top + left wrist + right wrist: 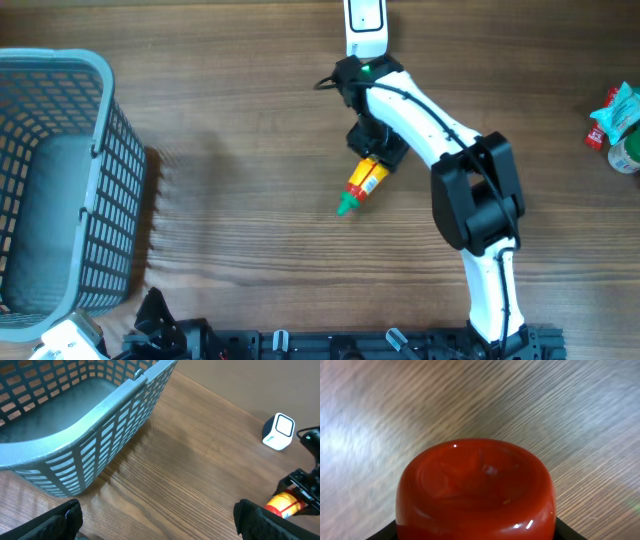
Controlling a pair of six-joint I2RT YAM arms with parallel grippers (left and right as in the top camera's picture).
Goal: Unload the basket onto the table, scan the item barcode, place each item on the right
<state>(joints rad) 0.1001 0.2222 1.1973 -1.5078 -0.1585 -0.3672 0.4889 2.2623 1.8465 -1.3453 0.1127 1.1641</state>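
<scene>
**Bottle in the hand, scan not yet made**

A wood-grain counter point(250, 130) carries a blue slatted basket point(100, 70) at its left edge and a small white scanner point(365, 25) at the far middle edge. The right hand point(375, 150) is closed on the red base of a sauce bottle point(362, 185). Its yellow-and-red body and green cap stick out beyond the fingers, pointing away from the scanner. The wrist view is filled by the glossy red base, seated squarely between the jaws.

The bottle is still down at the table. What appears left is to pick it up, turn the label toward the scanner window and present it. The bottle is near the scanner but not in front of it, and its white barcode patch can be made out in the overhead view. The left hand point(160, 522) hovers by the basket with its jaws spread wide, holding nothing.
</scene>
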